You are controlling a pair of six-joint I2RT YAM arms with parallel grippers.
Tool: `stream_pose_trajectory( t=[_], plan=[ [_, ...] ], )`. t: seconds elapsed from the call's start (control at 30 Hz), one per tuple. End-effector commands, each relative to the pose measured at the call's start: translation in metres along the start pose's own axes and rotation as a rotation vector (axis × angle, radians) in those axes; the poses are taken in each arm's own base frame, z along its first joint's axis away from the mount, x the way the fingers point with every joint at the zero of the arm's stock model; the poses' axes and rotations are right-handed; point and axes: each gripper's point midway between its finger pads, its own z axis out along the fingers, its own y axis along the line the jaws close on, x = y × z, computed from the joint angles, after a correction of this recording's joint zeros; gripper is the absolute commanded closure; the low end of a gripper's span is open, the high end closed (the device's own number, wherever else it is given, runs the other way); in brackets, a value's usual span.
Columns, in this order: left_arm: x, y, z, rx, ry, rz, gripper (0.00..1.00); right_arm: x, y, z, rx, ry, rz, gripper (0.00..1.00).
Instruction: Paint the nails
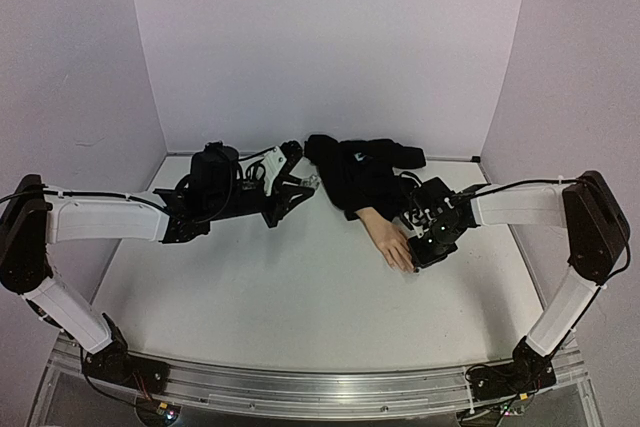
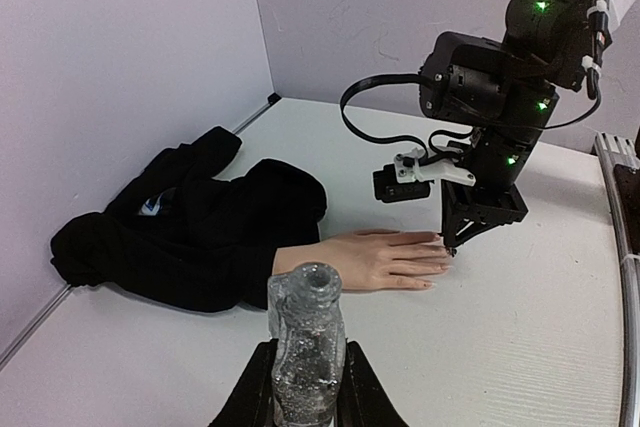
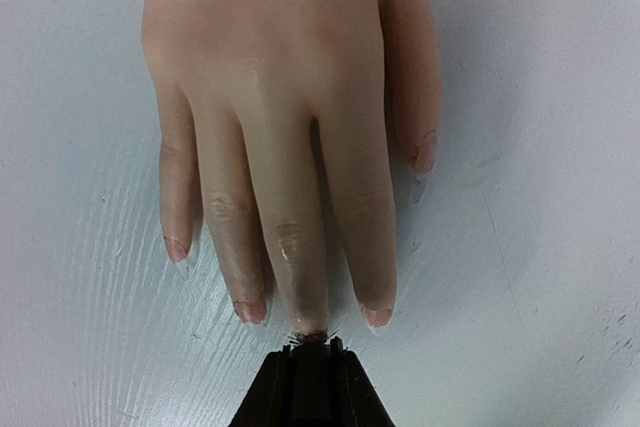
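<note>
Brush (image 3: 311,337) in right hand (image 3: 310,359) touches middle fingertip (image 3: 304,309).

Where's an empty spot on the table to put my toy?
The wide bare table between the mannequin hand and the metal rail in front is free. The back is crowded: black sleeve and glittery bottle.

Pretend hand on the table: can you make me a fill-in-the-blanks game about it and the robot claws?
The mannequin hand wears a ____ sleeve.
The right claw holds its brush at the tip of the ____ finger.
The left claw grips a glittery ____.
Missing words: black; middle; bottle.
</note>
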Motion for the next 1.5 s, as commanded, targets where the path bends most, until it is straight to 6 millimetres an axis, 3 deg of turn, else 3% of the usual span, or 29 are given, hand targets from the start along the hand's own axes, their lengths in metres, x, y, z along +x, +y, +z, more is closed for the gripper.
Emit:
stream_pose_trajectory(
  t=[0.0, 0.6, 0.7, 1.1, 1.47],
  plan=[
    [-0.027, 0.007, -0.011, -0.032, -0.076, 0.026, 1.0, -0.006, -0.003, -0.012, 0.033, -0.036, 0.007, 1.0],
    [-0.028, 0.006, -0.017, -0.035, -0.085, 0.027, 1.0, -0.003, 0.001, -0.042, 0.063, -0.087, 0.096, 1.0],
    [-0.027, 0.005, -0.016, -0.033, -0.085, 0.029, 1.0, -0.001, -0.005, -0.04, 0.103, -0.07, 0.118, 1.0],
    [-0.028, 0.004, -0.017, -0.028, -0.091, 0.03, 1.0, -0.015, -0.004, -0.024, 0.11, -0.08, 0.169, 1.0],
    [-0.026, 0.007, -0.021, -0.041, -0.086, 0.031, 1.0, -0.014, -0.002, -0.016, 0.108, -0.061, 0.158, 1.0]
  ],
)
